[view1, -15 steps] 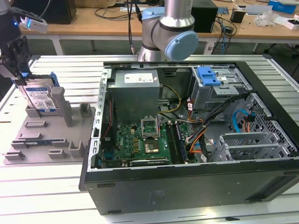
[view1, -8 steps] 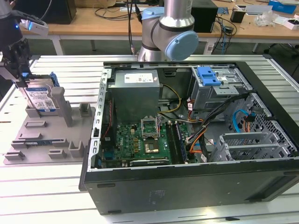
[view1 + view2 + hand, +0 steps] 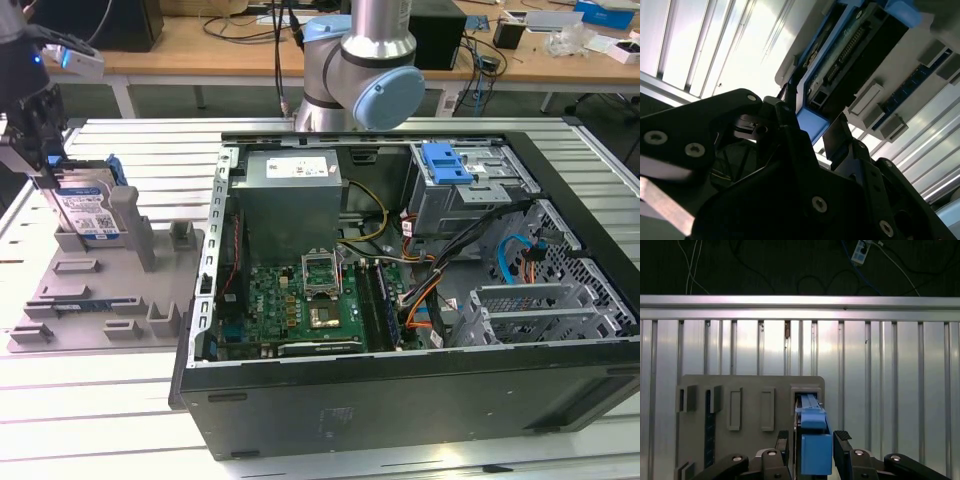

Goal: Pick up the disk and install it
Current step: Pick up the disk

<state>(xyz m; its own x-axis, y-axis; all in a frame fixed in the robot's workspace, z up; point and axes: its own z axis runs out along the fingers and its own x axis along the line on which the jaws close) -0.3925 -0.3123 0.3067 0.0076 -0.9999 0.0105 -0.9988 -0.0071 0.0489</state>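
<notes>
Both fingers (image 3: pixel 842 439) of my gripper (image 3: pixel 812 436) stand apart, not yet clamped, straddling the disk (image 3: pixel 815 452), which stands on edge in its grey holder (image 3: pixel 750 390) directly beneath, its thin top edge running along the gap between them.

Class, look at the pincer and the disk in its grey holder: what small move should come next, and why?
Probably close the pincer on the disk. In the first wrist view its fingers straddle the disk's blue frame with slim gaps on both sides, and the disk stands upright in the grey holder, not yet lifted.
</notes>
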